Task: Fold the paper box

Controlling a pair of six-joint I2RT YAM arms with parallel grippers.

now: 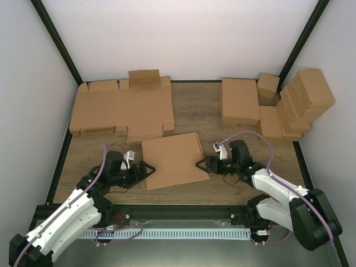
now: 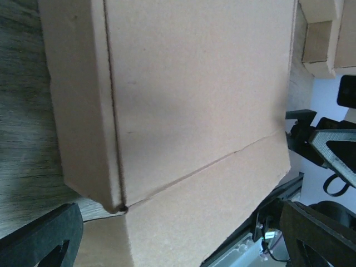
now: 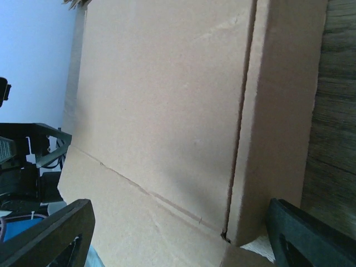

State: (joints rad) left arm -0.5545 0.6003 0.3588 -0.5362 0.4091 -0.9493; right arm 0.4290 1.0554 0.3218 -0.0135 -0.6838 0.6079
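The paper box (image 1: 173,160) lies with its lid down but its front flap still out, flat on the wooden table (image 1: 194,114), slightly turned, between my two arms. My left gripper (image 1: 146,168) sits at its near-left corner, open, and the box (image 2: 194,100) fills the left wrist view, with both black fingers (image 2: 44,239) low at the picture's edges. At the box's right edge stands my right gripper (image 1: 201,164), also open. In the right wrist view the box (image 3: 167,100) shows its lid, side wall and front flap, with the fingers (image 3: 50,233) spread wide at the bottom corners.
A pile of flat cardboard blanks (image 1: 122,108) lies at the back left. Finished brown boxes stand at the back right, one wide (image 1: 240,100) and several smaller stacked ones (image 1: 303,100). Black frame posts rise at both back corners.
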